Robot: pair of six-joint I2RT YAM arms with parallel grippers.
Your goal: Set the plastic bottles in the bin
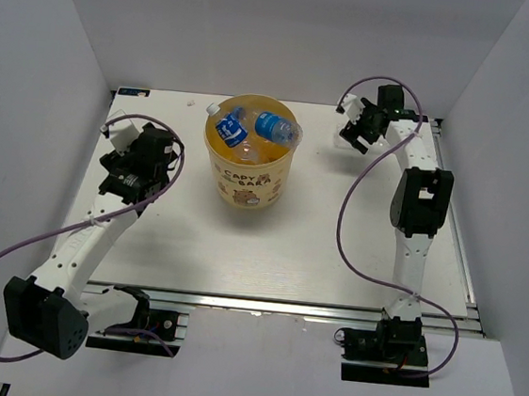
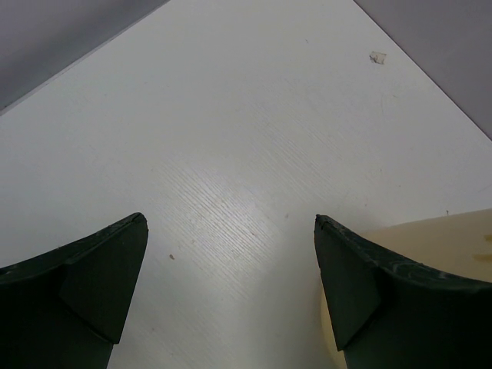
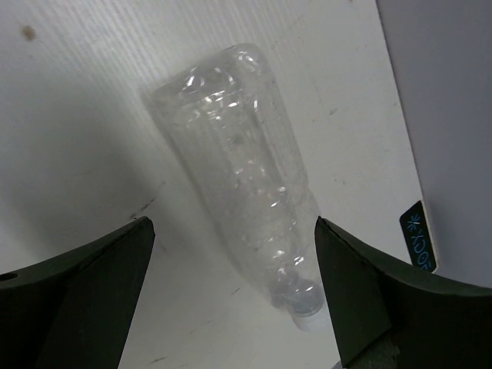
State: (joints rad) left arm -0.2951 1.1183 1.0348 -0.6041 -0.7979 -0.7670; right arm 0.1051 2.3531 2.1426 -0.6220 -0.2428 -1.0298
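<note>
The yellow-orange bin (image 1: 245,182) stands at the middle back of the table. It holds several plastic bottles, two with blue labels (image 1: 231,130) (image 1: 275,126) lying on top. Its pale side shows at the right of the left wrist view (image 2: 438,238). A clear plain bottle (image 3: 242,169) lies on the table, white cap (image 3: 309,320) towards the camera. My right gripper (image 3: 232,224) is open above it, fingers either side of its neck end, not touching; it is at the back right (image 1: 352,133). My left gripper (image 2: 231,221) is open and empty over bare table, left of the bin (image 1: 130,146).
White walls close the table on the left, back and right. A small dark tag (image 3: 417,234) sits at the table's edge by the back wall. A metal rail (image 1: 281,306) runs along the front edge.
</note>
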